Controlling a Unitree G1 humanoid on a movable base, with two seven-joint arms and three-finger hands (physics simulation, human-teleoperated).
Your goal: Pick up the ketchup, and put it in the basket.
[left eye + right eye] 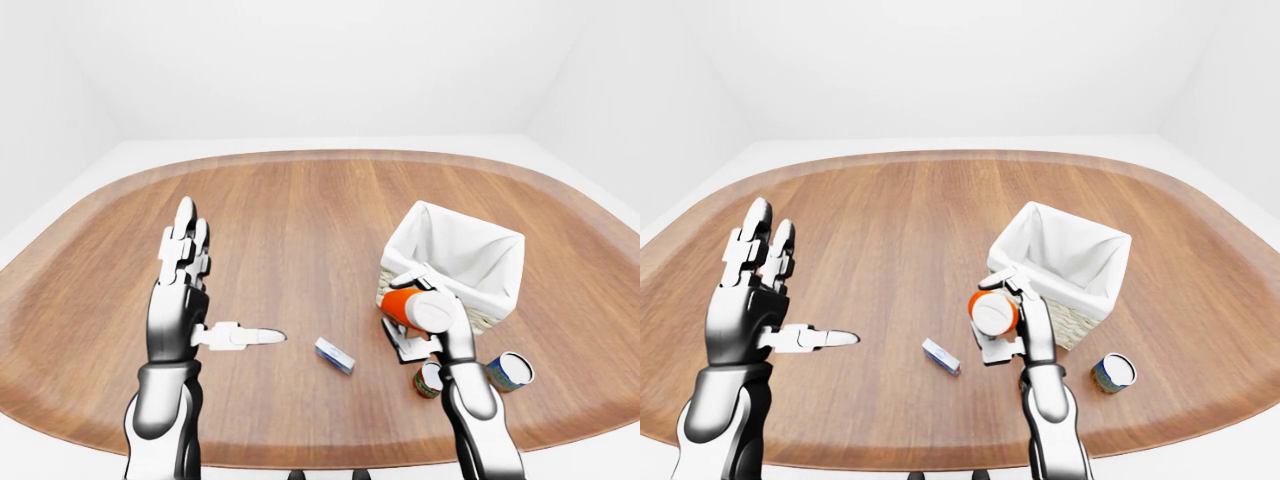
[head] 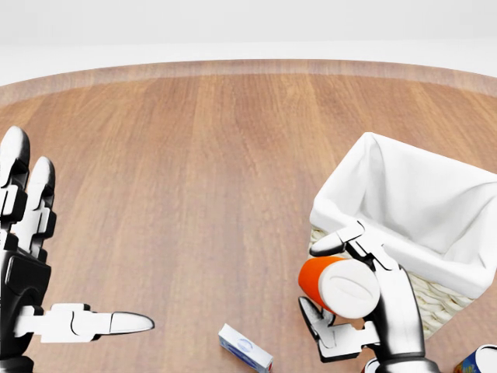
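Observation:
The ketchup is an orange-red bottle with a white cap that faces the camera. My right hand is shut on it, one finger over the top and the thumb below. It is held above the table, just left of the basket, a wicker one with a white cloth liner, and close to its near-left corner. At the left of the head view my left hand is raised and open, fingers pointing up and thumb out to the right, with nothing in it.
A small blue-and-white box lies on the wooden table between the two hands. Two cans stand below the basket in the left-eye view: a blue one and a smaller one beside my right forearm.

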